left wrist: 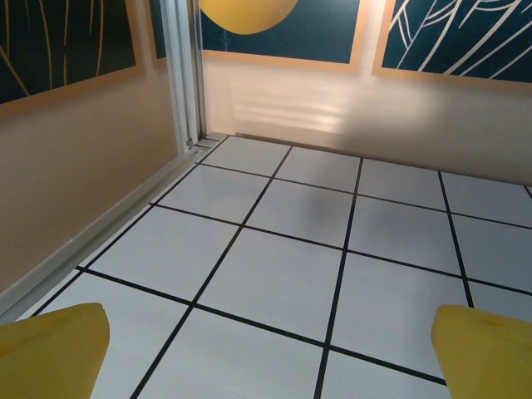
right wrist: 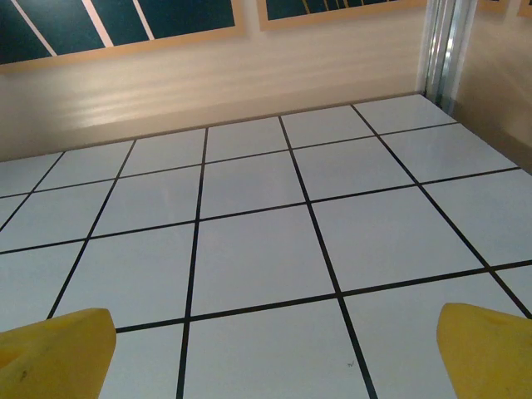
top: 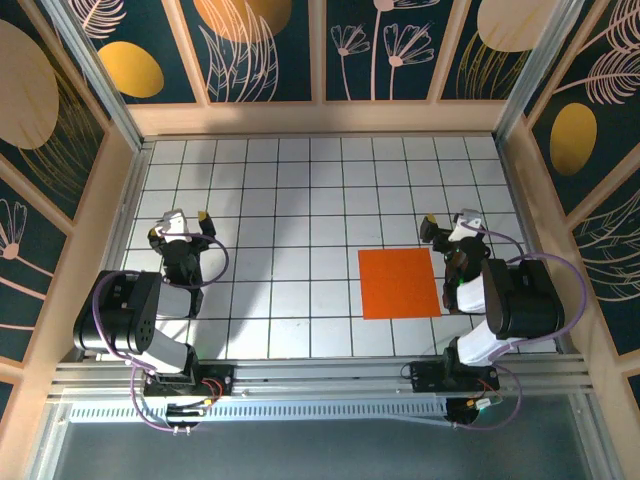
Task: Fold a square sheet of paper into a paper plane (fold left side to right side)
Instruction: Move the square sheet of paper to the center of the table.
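Note:
The square sheet of paper [top: 400, 283], bright orange, lies flat and unfolded on the white grid table, right of centre and near the front. My right gripper [top: 452, 222] hovers just right of and behind the sheet's far right corner, apart from it, open with nothing between its fingers. My left gripper [top: 181, 226] is at the far left of the table, several tiles from the sheet, also open and empty. In the left wrist view the left gripper [left wrist: 270, 357] has yellow fingertips [left wrist: 50, 349] spread wide over bare tiles. The right gripper [right wrist: 270, 357] stands the same in the right wrist view.
Wooden walls with dark floral panels [top: 320, 50] enclose the table on three sides. A metal corner post [left wrist: 183, 75] stands ahead of the left gripper. An aluminium rail [top: 320, 375] carrying both arm bases runs along the near edge. Bare tiles [top: 290, 240] separate the two arms.

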